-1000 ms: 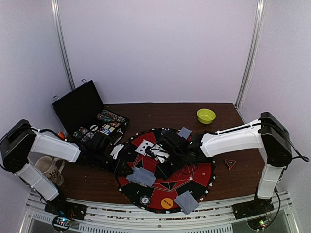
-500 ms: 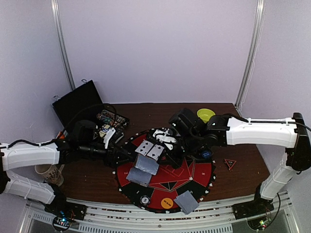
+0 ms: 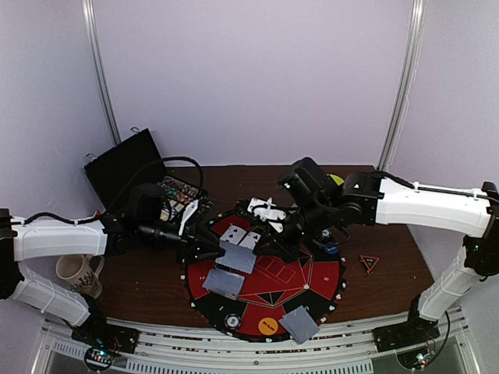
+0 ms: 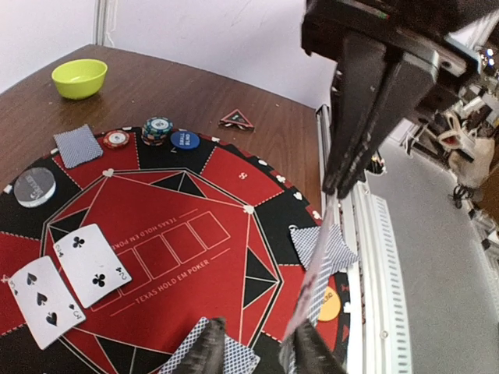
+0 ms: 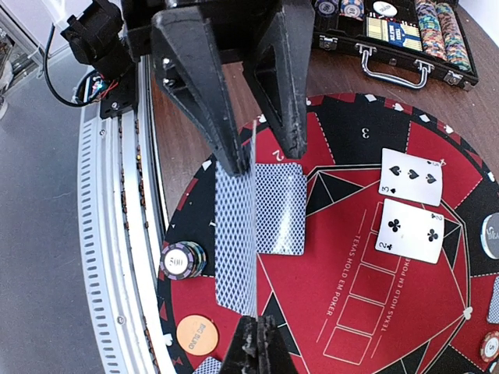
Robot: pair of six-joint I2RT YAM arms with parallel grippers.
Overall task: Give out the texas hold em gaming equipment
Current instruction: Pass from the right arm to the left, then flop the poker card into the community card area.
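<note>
My right gripper (image 5: 257, 331) is shut on the near edge of a grey-blue-backed playing card (image 5: 236, 234), held on edge above the red-and-black mat (image 3: 312, 282). My left gripper (image 4: 257, 352) stands open with its jaws either side of the card's far end (image 4: 321, 269). The card lies against one finger, with a gap to the other. From above, the two grippers meet over the mat's left side at the card (image 3: 236, 255). Two face-up cards (image 3: 240, 236) lie beside it. Face-down cards (image 3: 224, 283) (image 3: 299, 323), a chip stack (image 5: 178, 261) and an orange button (image 5: 196, 333) lie on the mat.
An open black case (image 3: 125, 167) with chip rows sits at the back left, and a mug (image 3: 74, 269) lies below the left arm. A lime-green bowl (image 4: 79, 78) is at the back right. A red triangle (image 3: 369, 262) and chips (image 4: 158, 129) lie at the mat's right.
The right gripper has carried the card over the mat's left side. The left arm has reached in to it, and its jaws have narrowed around the card's end.
</note>
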